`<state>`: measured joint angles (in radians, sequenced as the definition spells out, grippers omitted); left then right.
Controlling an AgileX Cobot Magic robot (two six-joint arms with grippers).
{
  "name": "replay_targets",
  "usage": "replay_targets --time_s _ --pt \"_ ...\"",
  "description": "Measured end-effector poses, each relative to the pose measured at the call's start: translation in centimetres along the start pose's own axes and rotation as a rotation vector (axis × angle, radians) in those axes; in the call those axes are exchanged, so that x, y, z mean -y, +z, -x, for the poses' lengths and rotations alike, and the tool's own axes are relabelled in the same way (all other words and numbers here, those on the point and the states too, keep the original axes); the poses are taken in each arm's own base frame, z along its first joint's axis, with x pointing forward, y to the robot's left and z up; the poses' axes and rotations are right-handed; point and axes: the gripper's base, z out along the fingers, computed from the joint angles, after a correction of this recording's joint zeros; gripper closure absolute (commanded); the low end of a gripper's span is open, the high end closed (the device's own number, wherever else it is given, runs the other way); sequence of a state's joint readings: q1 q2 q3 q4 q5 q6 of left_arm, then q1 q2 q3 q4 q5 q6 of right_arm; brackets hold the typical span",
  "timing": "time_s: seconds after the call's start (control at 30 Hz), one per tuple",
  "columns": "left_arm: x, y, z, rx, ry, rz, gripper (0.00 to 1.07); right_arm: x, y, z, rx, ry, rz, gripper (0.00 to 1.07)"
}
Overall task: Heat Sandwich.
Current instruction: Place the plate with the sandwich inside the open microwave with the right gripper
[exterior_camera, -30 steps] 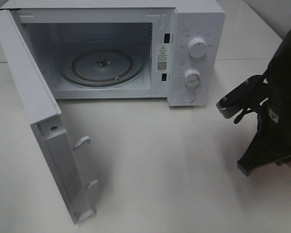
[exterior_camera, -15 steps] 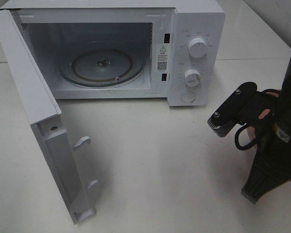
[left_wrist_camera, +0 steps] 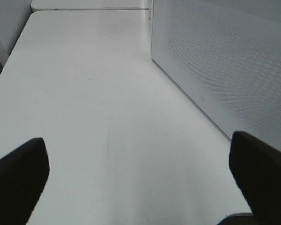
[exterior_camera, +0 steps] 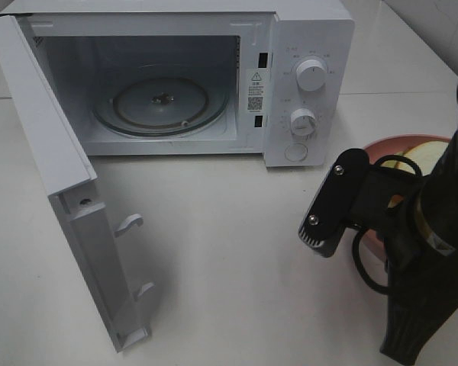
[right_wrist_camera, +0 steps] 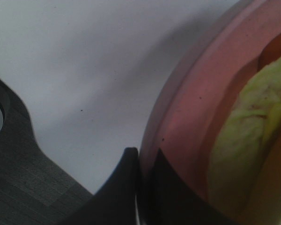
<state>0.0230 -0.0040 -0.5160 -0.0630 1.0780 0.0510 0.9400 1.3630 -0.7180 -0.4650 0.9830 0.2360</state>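
The right gripper [right_wrist_camera: 140, 161] is pinching the rim of the plate [right_wrist_camera: 178, 117], needing to keep the sandwich [right_wrist_camera: 243, 136] level toward the microwave [exterior_camera: 305, 30]; the left gripper [left_wrist_camera: 140, 176] is gaping idle.

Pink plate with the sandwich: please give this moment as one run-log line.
right gripper: fingers shut on pink plate rim | sandwich: on plate | microwave: door open, turntable bare | left gripper: open, empty

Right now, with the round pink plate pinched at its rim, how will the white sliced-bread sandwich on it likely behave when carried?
The sandwich lies loose on the pink plate, so it could slide if tilted. The right gripper pinches only one rim edge, so the plate may sag there. The bread looks soft, probably light.
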Motion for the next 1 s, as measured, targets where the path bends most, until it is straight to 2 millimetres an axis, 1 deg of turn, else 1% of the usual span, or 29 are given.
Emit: replay_targets --time_s 0.03,0.13,0.27,0.3,0.33,0.43,0.6,0.7,0.73,0.87,0.97,1.0 --pt "0.0 0.0 0.0 0.000 0.000 0.000 0.07 -0.4 -0.2 0.1 0.009 -0.044 -0.001 1.07" --pt "0.0 0.0 0.0 0.000 0.000 0.000 0.07 -0.8 -0.3 0.1 0.015 -0.085 -0.001 1.07" --pt "0.0 0.0 0.0 0.000 0.000 0.000 0.07 -1.6 -0.7 0.2 0.034 -0.200 -0.002 1.07" --pt "0.0 0.0 0.0 0.000 0.000 0.000 0.07 -1.6 -0.7 0.2 0.034 -0.200 -0.002 1.07" --pt "0.0 0.0 0.0 0.000 0.000 0.000 0.07 -1.8 -0.8 0.3 0.046 -0.250 -0.001 1.07" --pt "0.0 0.0 0.0 0.000 0.000 0.000 0.07 -1.9 -0.8 0.5 0.065 -0.323 0.002 1.07" --pt "0.0 0.0 0.0 0.000 0.000 0.000 0.07 -2.0 -0.8 0.6 0.081 -0.390 0.002 1.07" --pt "0.0 0.0 0.0 0.000 0.000 0.000 0.07 -2.1 -0.8 0.9 0.114 -0.488 0.001 1.07" --pt "0.0 0.0 0.0 0.000 0.000 0.000 0.07 -2.1 -0.8 0.9 0.114 -0.488 0.001 1.07" --pt "0.0 0.0 0.0 0.000 0.000 0.000 0.07 -2.3 -0.9 1.3 0.168 -0.625 -0.004 1.07" --pt "0.0 0.0 0.0 0.000 0.000 0.000 0.07 -2.3 -0.9 1.5 0.187 -0.663 -0.007 1.06" --pt "0.0 0.0 0.0 0.000 0.000 0.000 0.07 -2.4 -0.9 1.6 0.210 -0.702 -0.011 1.06"
